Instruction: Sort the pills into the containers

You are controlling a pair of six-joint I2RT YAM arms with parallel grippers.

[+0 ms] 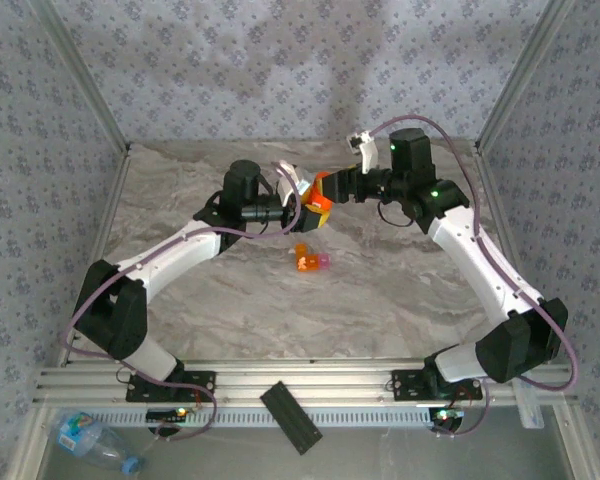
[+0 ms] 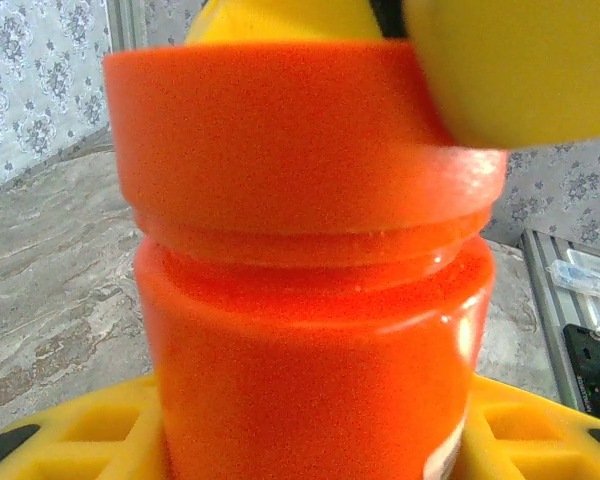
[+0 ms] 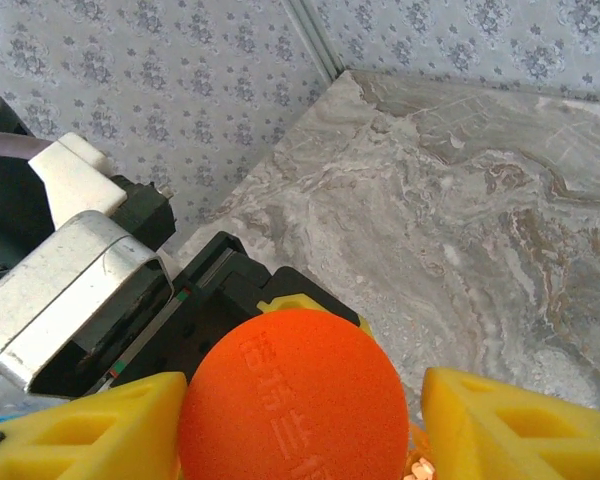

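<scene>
Top external, pill bottle: orange, held off the surface at centre far, where the two arms' tips meet.
Top external, left jaws: clenched on the bottle's body from the left.
Top external, right jaws: at the bottle's top, on its right side.
Top external, small orange compartment: lies on the surface just near of the bottle, with its pink piece on the right.
Top external, black bar: at the near edge, between the arm bases.
Left wrist, pill bottle: upright between the left arm's yellow fingers. A yellow finger of the right arm overlaps the cap.
Right wrist, cap: between the right arm's yellow fingers. The finger at the view's left touches it and the other is just beside it. Whether the right jaws are grasping it, I cannot tell.
</scene>
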